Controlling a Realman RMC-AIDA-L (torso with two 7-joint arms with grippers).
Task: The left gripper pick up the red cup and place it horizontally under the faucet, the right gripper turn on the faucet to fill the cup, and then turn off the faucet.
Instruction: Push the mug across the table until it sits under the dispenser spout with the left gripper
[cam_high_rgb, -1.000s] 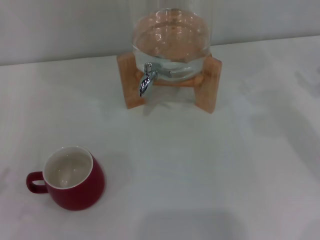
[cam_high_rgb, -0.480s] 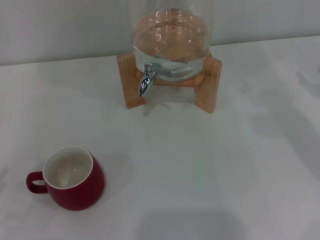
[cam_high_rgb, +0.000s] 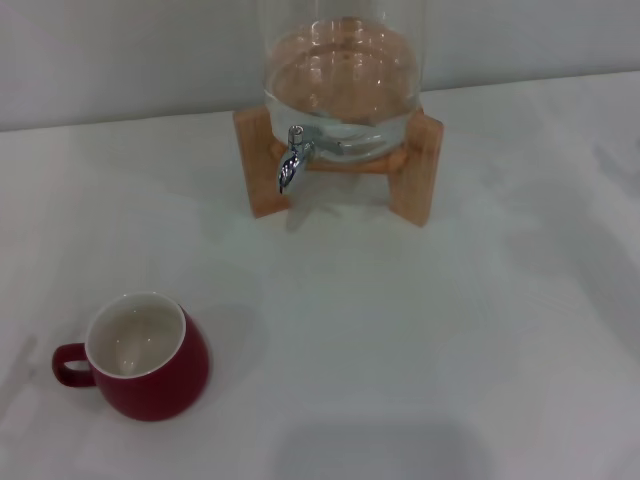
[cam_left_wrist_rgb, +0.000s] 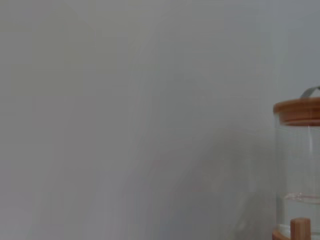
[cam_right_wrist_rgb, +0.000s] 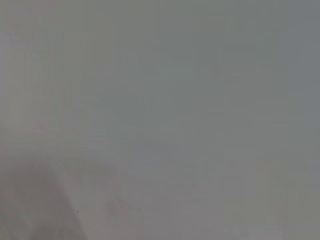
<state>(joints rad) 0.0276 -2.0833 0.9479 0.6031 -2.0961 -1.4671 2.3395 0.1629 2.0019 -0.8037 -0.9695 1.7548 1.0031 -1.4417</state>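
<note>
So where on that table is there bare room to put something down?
Plenty: the wide white stretch between the red cup and the wooden stand, plus everything right of the cup. The spot under the faucet is bare too. Only the back middle, around the glass dispenser, is crowded.

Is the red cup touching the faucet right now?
Apart. The head view shows the red cup standing near the front left of the white table, with a wide stretch of bare tabletop between it and the faucet.
</note>
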